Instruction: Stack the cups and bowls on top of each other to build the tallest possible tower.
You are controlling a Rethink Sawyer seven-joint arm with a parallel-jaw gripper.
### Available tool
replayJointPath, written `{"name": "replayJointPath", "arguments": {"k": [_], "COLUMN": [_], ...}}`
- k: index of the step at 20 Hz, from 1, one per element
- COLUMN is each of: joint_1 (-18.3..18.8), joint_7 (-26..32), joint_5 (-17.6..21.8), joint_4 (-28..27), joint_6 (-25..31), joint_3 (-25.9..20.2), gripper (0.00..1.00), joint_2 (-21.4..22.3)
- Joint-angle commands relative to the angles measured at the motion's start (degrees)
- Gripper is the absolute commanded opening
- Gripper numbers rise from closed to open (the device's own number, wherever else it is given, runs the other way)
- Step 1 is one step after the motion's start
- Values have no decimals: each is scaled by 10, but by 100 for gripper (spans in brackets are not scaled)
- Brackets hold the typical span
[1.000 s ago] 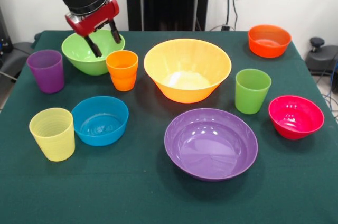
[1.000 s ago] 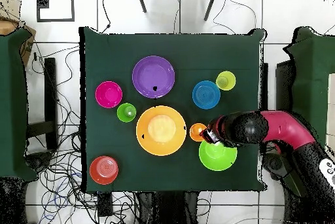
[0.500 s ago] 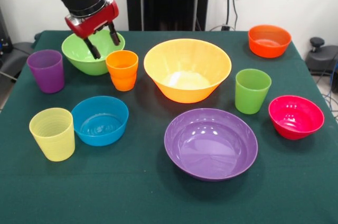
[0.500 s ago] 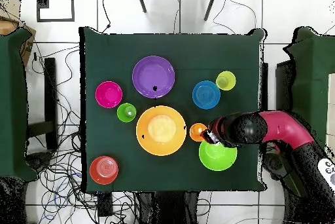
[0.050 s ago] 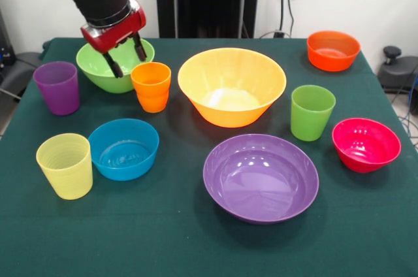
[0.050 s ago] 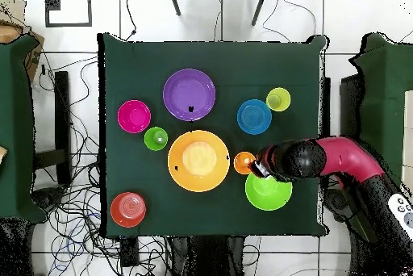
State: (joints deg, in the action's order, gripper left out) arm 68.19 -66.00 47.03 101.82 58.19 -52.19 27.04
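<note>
Nothing stacked yet; every piece sits separate on the green table cloth (image 5: 170,238). The large glossy orange-yellow plastic bowl (image 5: 232,85), the likely tower base, sits mid-table. The wide purple plastic bowl (image 5: 260,177) is at its 5 o'clock in the front view, well apart. The small tapered orange plastic cup (image 5: 151,86) stands at the big bowl's 9 o'clock, and the light green plastic bowl (image 5: 115,64) is just beyond that, at the cup's 10 o'clock, close beside it.

Risk as I judge it: the red-and-black gripper (image 5: 124,56) hangs over the green bowl's rim on the side nearest the orange cup. If it comes down off-line, one finger could clip the cup and tip it, or catch the bowl's sloped glossy wall and skid it sideways. A thin rim pinch may also slip on lifting.

Pincer: two dark fingers (image 5: 139,46) spread almost fully apart, holding nothing. From the front they seem clear of both rim and cup, though depth is hard to judge; overhead it lies at the bowl's 11 o'clock edge.
</note>
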Motion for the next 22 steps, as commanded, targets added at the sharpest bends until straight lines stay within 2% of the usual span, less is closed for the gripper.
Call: {"name": "replayJointPath", "arguments": {"k": [1,12,18,22], "joint_1": [-12,-17,-29,-30], "joint_7": [195,192,151,147], "joint_5": [52,60,64,56], "joint_4": [-61,-70,-66,-64], "joint_6": [30,24,14,18], "joint_3": [34,36,46,46], "gripper": [100,100,100,100], "joint_2": [-21,-28,-20,-15]}}
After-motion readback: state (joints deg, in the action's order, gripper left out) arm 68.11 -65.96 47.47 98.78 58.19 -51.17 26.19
